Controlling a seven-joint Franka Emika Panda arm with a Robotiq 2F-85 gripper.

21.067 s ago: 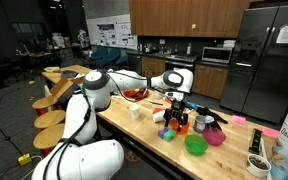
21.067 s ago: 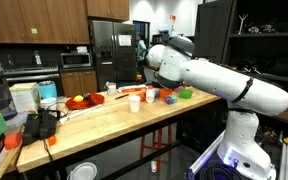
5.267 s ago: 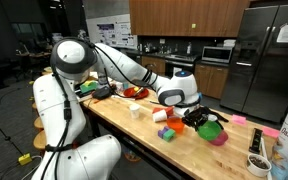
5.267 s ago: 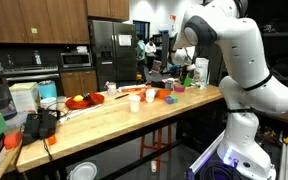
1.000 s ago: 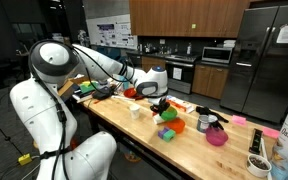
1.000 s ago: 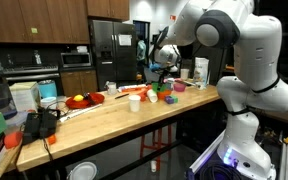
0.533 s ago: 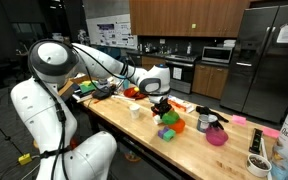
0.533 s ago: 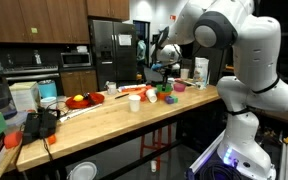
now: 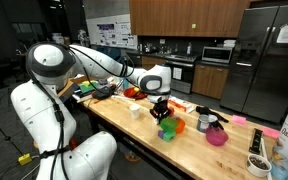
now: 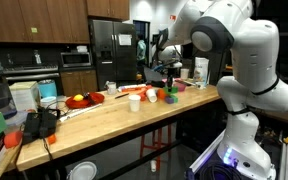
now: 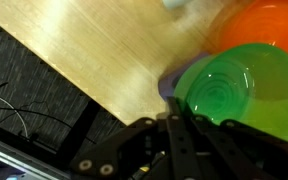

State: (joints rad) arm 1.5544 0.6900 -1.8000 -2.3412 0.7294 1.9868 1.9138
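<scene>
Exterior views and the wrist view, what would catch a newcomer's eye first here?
The big white arm dominates in both exterior views, stretching over a long wooden table. In the wrist view its hand is shut right at the rim of a bright green bowl, next to an orange bowl.

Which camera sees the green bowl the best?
The wrist view. There the green bowl fills much of the picture. You look down into it, and it overlaps an orange bowl. In both exterior views it is only a tiny green spot held up in the gripper above the counter, too small for detail.
</scene>
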